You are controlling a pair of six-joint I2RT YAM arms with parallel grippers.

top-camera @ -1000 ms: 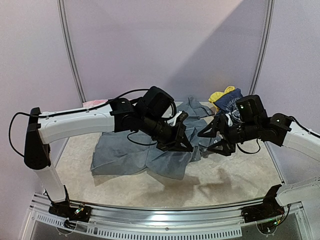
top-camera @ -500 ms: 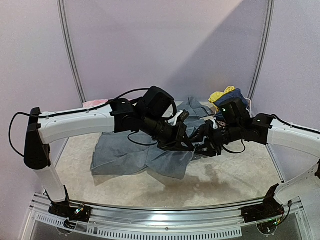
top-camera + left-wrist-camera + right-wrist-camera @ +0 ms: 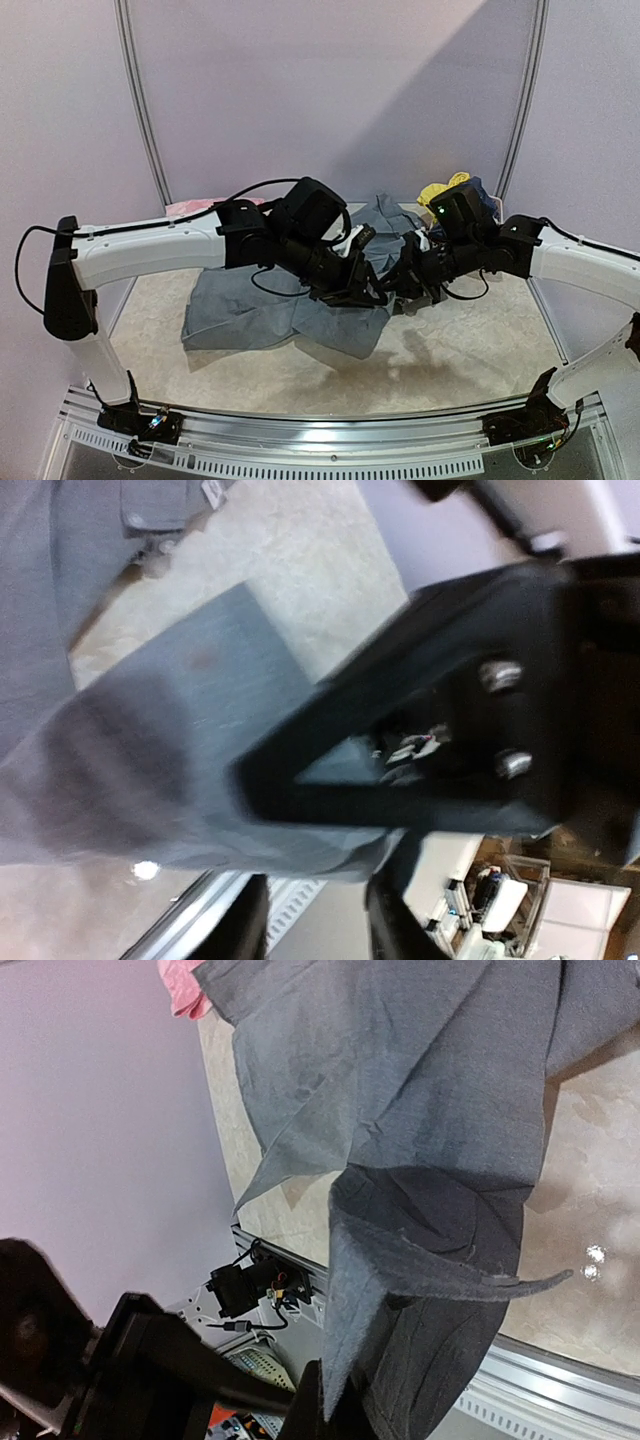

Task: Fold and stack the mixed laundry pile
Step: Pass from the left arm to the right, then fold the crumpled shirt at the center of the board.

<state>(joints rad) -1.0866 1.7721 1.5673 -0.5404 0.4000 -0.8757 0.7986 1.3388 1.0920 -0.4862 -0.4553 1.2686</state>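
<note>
The grey collared shirt (image 3: 250,310) lies spread over the middle left of the table, with one fold lifted at its right edge. My two grippers meet at that fold. The left gripper (image 3: 372,292) stands open just below the cloth's edge (image 3: 330,852), its fingers (image 3: 243,920) apart with nothing between them. My right gripper (image 3: 398,288) is shut on the raised fold of the shirt (image 3: 420,1260), which hangs out of its jaws. At the back right, the rest of the laundry pile shows a yellow piece (image 3: 437,190) and a navy top (image 3: 480,188), partly hidden behind the right arm.
A pink cloth lies at the back left behind the left arm and shows as a pink corner (image 3: 180,985). The metal front rail (image 3: 320,440) runs along the near edge. Beige tabletop (image 3: 450,360) lies in front of the right arm.
My right gripper swung left to meet the left one and shut on the shirt's lifted fold. The left gripper, shut on that fold before, has opened.
</note>
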